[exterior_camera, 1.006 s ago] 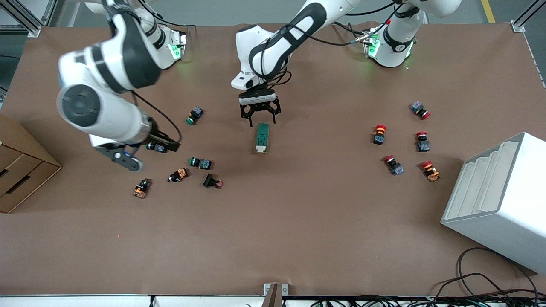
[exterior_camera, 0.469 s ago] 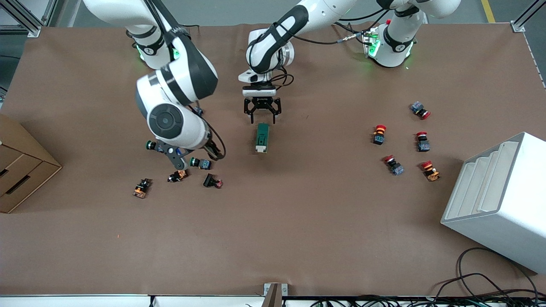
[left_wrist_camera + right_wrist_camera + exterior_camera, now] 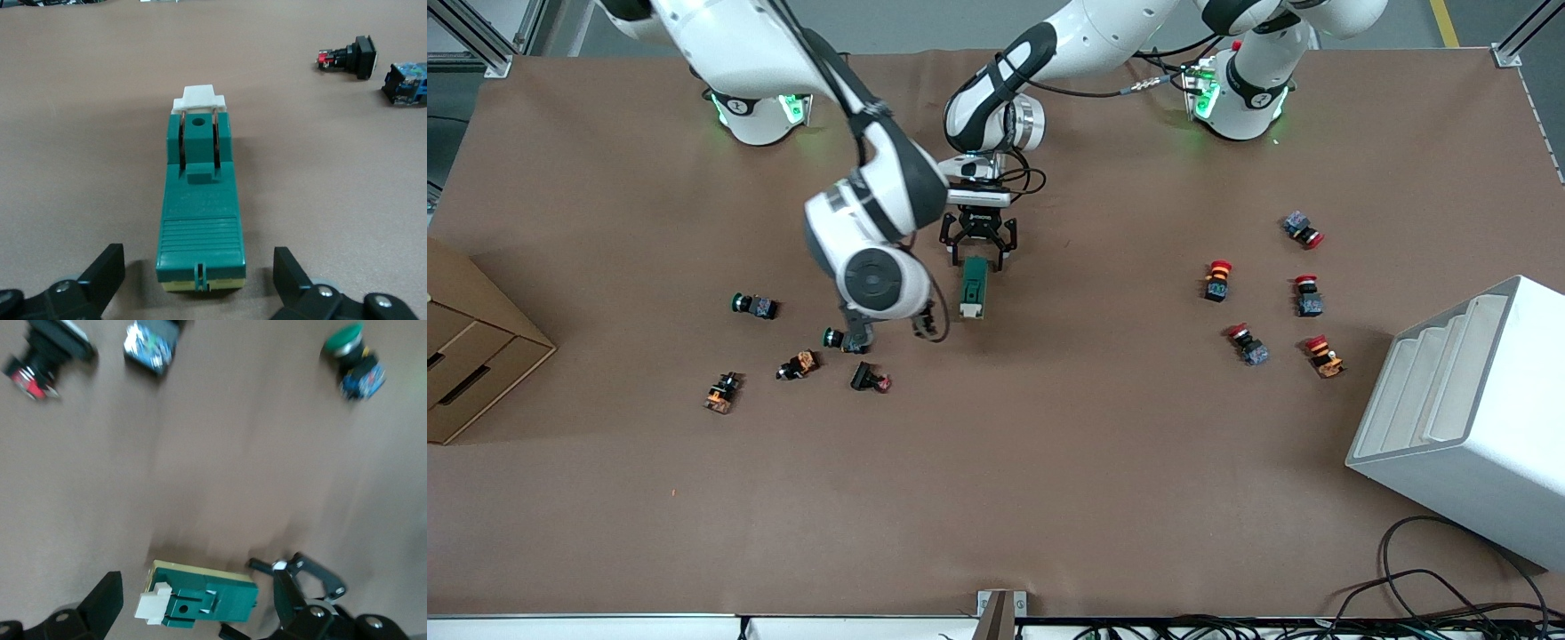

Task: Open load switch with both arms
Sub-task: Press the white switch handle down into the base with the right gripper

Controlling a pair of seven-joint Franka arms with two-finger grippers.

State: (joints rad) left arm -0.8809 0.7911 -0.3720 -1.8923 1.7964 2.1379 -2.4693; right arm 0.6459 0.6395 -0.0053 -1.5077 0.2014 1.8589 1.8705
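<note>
- The load switch (image 3: pixel 972 288) lies flat on the brown bench (image 3: pixel 1049 462), lengthwise toward the front camera, its white sliding piece (image 3: pixel 199 100) at the end away from the left gripper (image 3: pixel 978 256).
- The left gripper has its jaws spread wide and empty, straddling the switch's ribbed end without touching it, as the left wrist view shows. If it closes while this high, or off-centre, I judge one finger could meet the body first and skew the block on the smooth surface.
- The right gripper (image 3: pixel 200 613) hangs high to one side of the switch, jaws also wide apart and holding nothing. In its wrist view the switch sits crosswise between its fingers, with the other arm's black finger just beside the green body.
- Both wrists crowd the same small part, so collision between the two grippers looks like the main hazard, especially if the right one descends before the left has clamped.
- Pulling the slider with the body unheld would likely drag the whole switch instead of opening it.
- A green-capped push button (image 3: pixel 841 339) and a black button with a red tip (image 3: pixel 869 380) lie near the right arm's wrist; a low swing could knock them.
</note>
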